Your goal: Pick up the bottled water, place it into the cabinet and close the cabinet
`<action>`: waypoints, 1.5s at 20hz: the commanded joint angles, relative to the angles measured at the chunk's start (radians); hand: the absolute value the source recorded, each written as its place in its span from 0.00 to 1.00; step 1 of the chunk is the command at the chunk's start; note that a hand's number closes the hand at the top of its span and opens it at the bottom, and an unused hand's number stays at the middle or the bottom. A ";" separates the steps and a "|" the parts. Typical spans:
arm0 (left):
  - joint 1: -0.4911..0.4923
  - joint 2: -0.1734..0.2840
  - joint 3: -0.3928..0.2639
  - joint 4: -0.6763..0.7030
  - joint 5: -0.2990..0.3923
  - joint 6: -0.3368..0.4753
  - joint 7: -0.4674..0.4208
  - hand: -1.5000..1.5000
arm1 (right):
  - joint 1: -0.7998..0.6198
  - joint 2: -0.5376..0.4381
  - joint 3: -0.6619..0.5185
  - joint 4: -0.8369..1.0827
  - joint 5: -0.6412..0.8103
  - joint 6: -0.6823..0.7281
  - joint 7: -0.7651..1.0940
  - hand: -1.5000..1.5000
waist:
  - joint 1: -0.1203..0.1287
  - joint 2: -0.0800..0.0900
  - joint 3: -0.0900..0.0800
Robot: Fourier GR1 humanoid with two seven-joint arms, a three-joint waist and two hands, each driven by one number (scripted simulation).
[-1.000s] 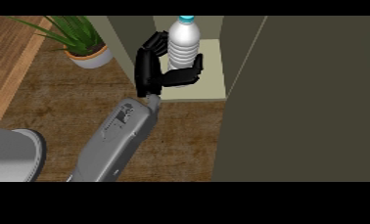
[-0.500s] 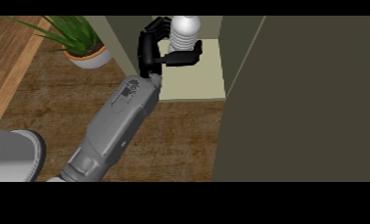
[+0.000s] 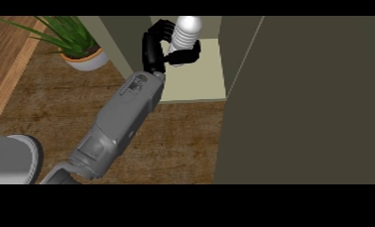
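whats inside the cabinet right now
The bottled water, held by the left hand over the pale cabinet floor. The open door leaves the cabinet's inside in view.

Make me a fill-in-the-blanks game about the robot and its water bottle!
1. The left hand is curled round the ____ , held over the cabinet's pale shelf.
2. The potted plant stands to the ____ of the cabinet in the head view.
3. The tall cabinet door at the view's right is ____ , not closed.

Missing words: water bottle; left; open
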 commanded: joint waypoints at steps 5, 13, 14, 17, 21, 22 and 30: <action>-0.045 -0.006 0.048 0.178 0.041 -0.003 -0.107 1.00 | -0.013 0.017 0.066 -0.055 0.070 0.010 0.038 0.00 | -0.014 0.007 -0.001; -0.067 -0.006 0.091 0.301 0.009 0.038 -0.186 1.00 | 0.011 -0.014 0.019 -0.057 0.022 0.015 0.009 0.00 | -0.015 0.010 -0.001; -0.106 0.015 0.102 0.333 0.007 0.033 -0.159 0.00 | 0.001 -0.015 0.007 -0.062 -0.005 0.022 0.012 0.00 | -0.025 0.016 -0.001; -0.119 0.016 0.068 0.381 -0.032 0.032 -0.138 0.00 | 0.023 -0.019 0.029 -0.060 0.017 0.019 -0.014 0.00 | -0.022 0.011 0.000; -0.108 -0.006 0.050 0.426 -0.057 0.108 -0.124 0.00 | 0.043 -0.040 0.009 -0.045 -0.008 0.026 -0.049 0.00 | -0.026 0.013 0.000; -0.130 0.010 0.058 0.422 -0.056 0.110 -0.130 0.00 | 0.003 -0.036 -0.008 -0.090 -0.001 0.022 0.018 0.00 | -0.028 0.017 -0.001; -0.083 0.034 0.080 0.407 -0.048 0.088 -0.185 0.00 | 0.021 -0.016 0.053 -0.032 0.023 0.007 -0.025 0.00 | -0.023 0.015 -0.002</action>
